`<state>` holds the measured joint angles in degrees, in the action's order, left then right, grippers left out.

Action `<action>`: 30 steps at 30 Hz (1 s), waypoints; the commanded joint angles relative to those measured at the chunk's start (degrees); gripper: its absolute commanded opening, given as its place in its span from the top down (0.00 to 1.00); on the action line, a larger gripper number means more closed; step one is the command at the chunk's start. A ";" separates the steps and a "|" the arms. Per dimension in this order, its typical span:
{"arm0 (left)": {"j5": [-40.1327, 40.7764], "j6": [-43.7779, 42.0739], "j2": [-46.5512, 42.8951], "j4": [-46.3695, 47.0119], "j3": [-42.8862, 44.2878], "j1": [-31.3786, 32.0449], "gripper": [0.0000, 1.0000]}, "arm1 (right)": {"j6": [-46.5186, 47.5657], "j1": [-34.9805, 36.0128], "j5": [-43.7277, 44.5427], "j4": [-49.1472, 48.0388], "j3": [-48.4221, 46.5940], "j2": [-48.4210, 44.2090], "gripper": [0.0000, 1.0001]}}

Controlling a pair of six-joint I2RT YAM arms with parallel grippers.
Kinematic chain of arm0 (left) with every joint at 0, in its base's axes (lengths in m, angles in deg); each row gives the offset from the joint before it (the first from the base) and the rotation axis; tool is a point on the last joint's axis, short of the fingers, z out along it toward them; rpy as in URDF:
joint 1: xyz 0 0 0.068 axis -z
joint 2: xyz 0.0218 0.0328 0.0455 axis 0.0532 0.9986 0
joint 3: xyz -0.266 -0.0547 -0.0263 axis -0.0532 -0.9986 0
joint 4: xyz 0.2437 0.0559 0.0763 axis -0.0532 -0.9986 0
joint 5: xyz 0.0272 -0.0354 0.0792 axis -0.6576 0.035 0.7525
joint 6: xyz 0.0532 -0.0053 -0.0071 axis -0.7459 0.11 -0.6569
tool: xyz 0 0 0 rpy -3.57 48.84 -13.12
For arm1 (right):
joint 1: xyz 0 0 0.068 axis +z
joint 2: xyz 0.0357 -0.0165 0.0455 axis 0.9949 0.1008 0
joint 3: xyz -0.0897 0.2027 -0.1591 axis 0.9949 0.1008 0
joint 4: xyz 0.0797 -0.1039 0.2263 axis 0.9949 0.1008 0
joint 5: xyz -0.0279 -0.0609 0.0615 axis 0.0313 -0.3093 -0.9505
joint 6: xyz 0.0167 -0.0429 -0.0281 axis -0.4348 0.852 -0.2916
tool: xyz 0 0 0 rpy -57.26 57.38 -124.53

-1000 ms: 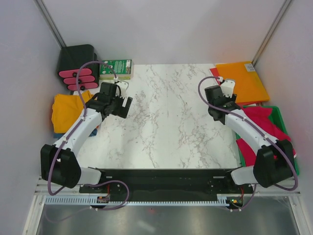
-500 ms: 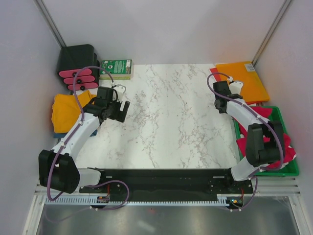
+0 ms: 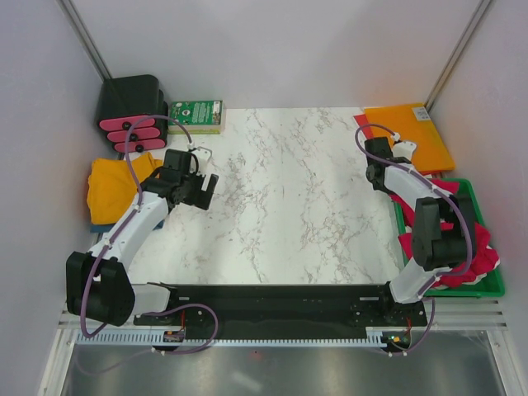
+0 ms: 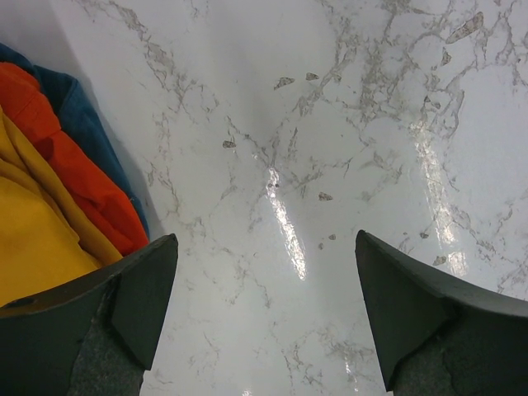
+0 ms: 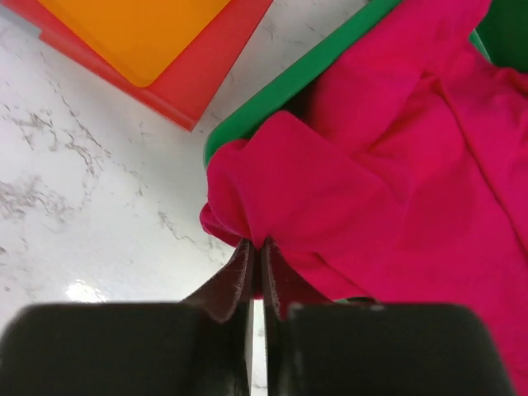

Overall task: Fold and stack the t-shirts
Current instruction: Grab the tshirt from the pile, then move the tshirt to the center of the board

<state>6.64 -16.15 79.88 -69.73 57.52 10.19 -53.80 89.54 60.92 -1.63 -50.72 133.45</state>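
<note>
— Where's the red shirt?
— It fills the right of the right wrist view, spilling over the tray corner and running up and right from the pincer.
— The right gripper?
— Jaws narrow, nipping the shirt's lower-left fold.
— And the left gripper?
— Wide, holding nothing, over marble, with the yellow shirt at lower left. The right arm is nearer the red one.

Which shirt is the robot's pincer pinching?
The crimson-red shirt spilling over the rim of the green tray: the right pincer is closed on its fold. The yellow shirt and blue shirt lie near the open left pincer.
</note>
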 commanded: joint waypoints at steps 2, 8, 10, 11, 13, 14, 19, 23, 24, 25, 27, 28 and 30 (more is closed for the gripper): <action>-0.85 -1.47 -1.31 2.32 -0.38 -0.31 0.06 | -1.26 -0.31 1.37 -0.14 -2.13 -0.51 1.00; -1.03 -0.33 -2.62 2.76 -0.46 -0.66 0.08 | 5.92 7.31 -4.59 -10.84 0.86 -13.83 1.00; -1.64 0.20 -3.59 3.28 -0.38 -1.01 0.08 | 7.70 14.58 -6.54 -13.40 -1.23 -16.85 1.00; -2.25 0.38 -4.81 3.46 -0.38 -1.19 0.08 | 8.49 16.89 -7.24 -13.32 -5.77 -17.64 1.00; -2.35 0.90 -5.88 3.64 -0.29 -1.46 0.08 | 10.25 23.29 -8.03 -10.97 -11.68 -16.95 1.00; -2.35 0.99 -6.92 3.73 -0.20 -1.54 0.08 | 10.69 25.07 -8.47 -9.82 -18.06 -15.55 1.00; -4.19 1.17 -10.18 3.64 -0.55 -2.07 0.08 | 14.90 38.32 -8.93 -6.38 -34.52 -11.15 1.00; -4.98 1.08 -12.47 3.20 -0.90 -2.34 0.08 | 16.76 45.55 -6.37 -4.27 -42.55 -6.59 1.00; -4.98 1.08 -12.91 3.03 -0.90 -2.34 0.08 | 17.02 46.61 -5.41 -4.09 -43.34 -6.14 1.00; -5.07 1.08 -13.00 2.94 -0.90 -2.34 0.08 | 17.29 48.19 -4.96 -4.09 -44.31 -5.79 1.00; -4.72 1.17 -13.35 2.59 -0.90 -2.42 0.08 | 16.94 48.99 -5.05 -3.74 -44.84 -5.00 1.00; -4.63 1.08 -13.70 2.59 -0.99 -2.51 0.08 | 16.76 49.95 -5.13 -3.83 -44.67 -4.99 1.00; -4.72 1.17 -14.23 2.67 -1.17 -2.77 0.08 | 16.59 51.27 -5.92 -3.83 -44.67 -4.56 1.00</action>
<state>3.36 -16.04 67.33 -68.09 56.91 8.07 -38.28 139.09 53.78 -6.07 -93.26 127.94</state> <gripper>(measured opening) 0.922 0.011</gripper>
